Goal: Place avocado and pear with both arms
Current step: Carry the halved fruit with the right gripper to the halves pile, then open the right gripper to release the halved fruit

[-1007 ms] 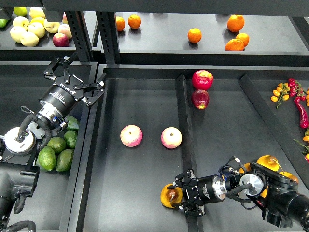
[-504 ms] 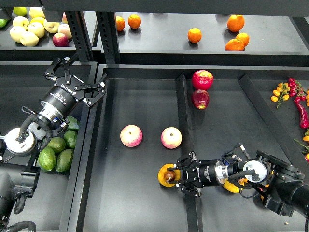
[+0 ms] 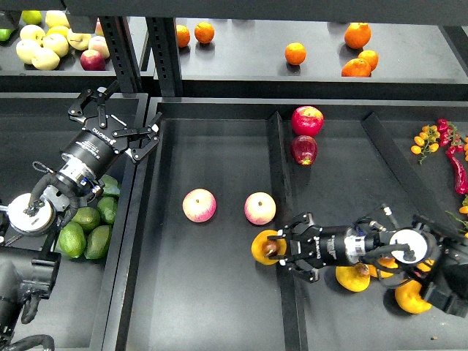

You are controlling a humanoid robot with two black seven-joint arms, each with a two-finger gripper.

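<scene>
Our right end effector pinches the pear raised over the divider, at 5 o'clock of the two apples, still being carried, while our left end effector hangs spread and empty at 12 o'clock of the avocados.

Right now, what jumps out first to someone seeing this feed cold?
The right gripper raised over the divider between the middle and right bins, fingers around a yellow-orange pear with a dark blotch, just below two pink-yellow apples. Next, the left gripper at upper left, fingers spread and holding nothing, above a cluster of green avocados in the left bin. Two red apples sit at the back.
</scene>
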